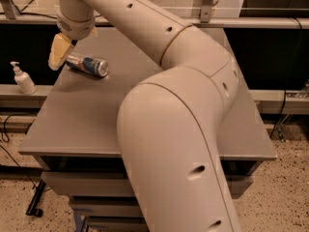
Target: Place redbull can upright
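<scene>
Redbull can (pixel 88 65) lies on its side near far left corner of table (pixel 96 124), silver top pointing right. Gripper (pixel 59 52) is at can's left end, touching or just beside; it is open. You grasp across body, lift clear, turn top upward, set base flat, release only when steady. Can contents not visible. Pump bottle (pixel 21 79) stands on ledge left of table.
</scene>
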{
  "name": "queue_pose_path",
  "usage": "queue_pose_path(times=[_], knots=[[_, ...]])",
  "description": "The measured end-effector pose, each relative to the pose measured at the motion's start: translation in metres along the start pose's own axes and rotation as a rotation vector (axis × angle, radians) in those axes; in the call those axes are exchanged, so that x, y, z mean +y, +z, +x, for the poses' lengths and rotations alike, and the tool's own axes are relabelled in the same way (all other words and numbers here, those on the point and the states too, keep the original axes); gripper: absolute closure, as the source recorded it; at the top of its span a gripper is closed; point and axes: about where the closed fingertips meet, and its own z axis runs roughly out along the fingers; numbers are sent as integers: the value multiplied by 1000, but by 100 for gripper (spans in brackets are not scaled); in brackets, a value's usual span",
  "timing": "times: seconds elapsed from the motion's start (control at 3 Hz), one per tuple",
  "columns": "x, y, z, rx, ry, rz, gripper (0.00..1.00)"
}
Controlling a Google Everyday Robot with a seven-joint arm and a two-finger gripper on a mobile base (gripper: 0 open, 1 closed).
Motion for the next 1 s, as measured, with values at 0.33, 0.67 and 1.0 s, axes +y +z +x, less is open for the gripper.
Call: queue_pose_path(times=[0.33,0.67,1.0], knots=[[-1,11,0,18,-26,5,0],[-3,22,7,31,-27,0,0],[-7,27,21,33,5,-10,17]])
